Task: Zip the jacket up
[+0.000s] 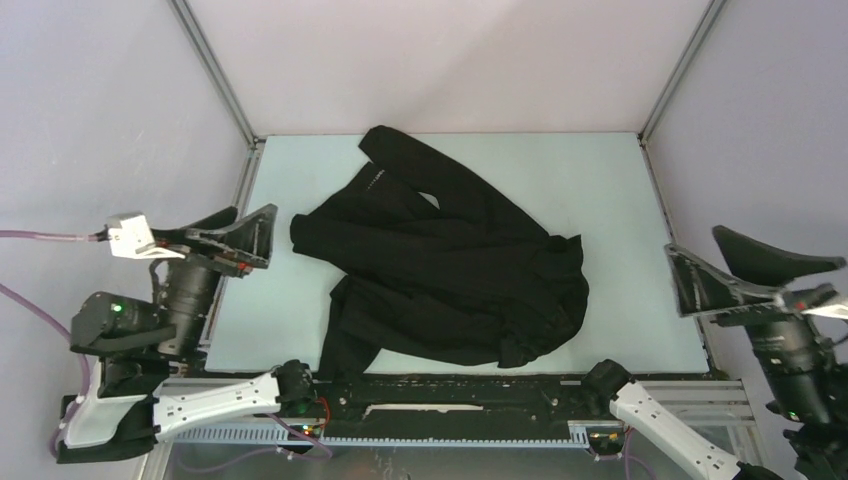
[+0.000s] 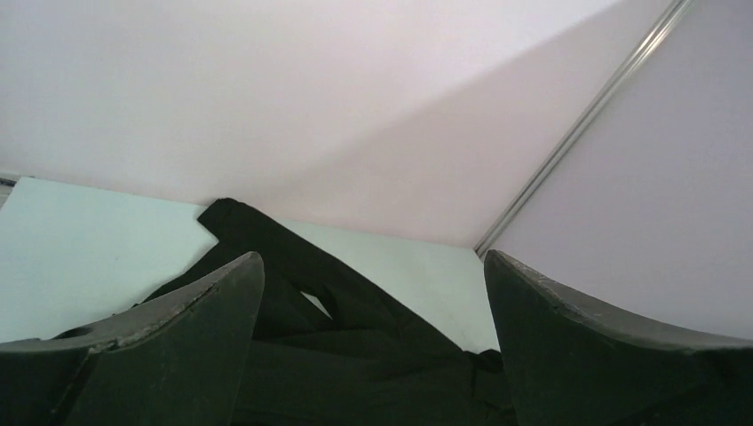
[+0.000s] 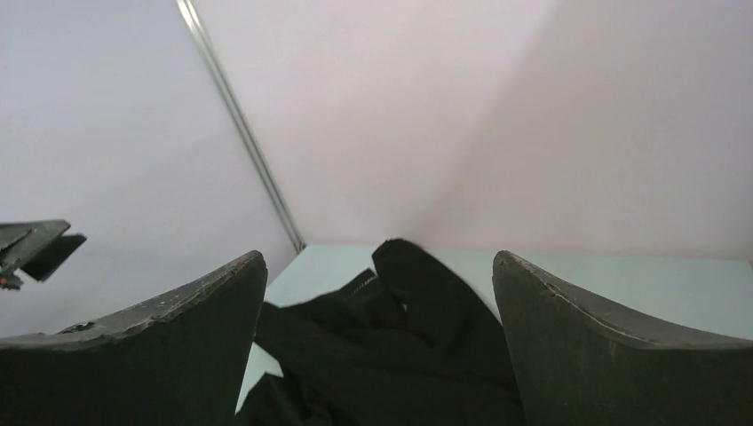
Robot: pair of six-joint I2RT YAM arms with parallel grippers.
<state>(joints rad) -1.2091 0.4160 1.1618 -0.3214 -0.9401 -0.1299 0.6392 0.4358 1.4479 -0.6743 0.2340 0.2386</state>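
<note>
Two grippers stand spread, holding nothing: left gripper (image 1: 252, 214) beside the left edge of the pale green counter (image 1: 600, 190), right gripper (image 1: 692, 240) at its right. The large black fabric jacket (image 1: 450, 270) lies crumpled mid-counter, touching neither.

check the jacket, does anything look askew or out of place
Yes. The jacket lies crumpled and diagonal on the table, folded over itself, one sleeve pointing at the far edge. The left tool and right tool hang open, clear of it.
</note>
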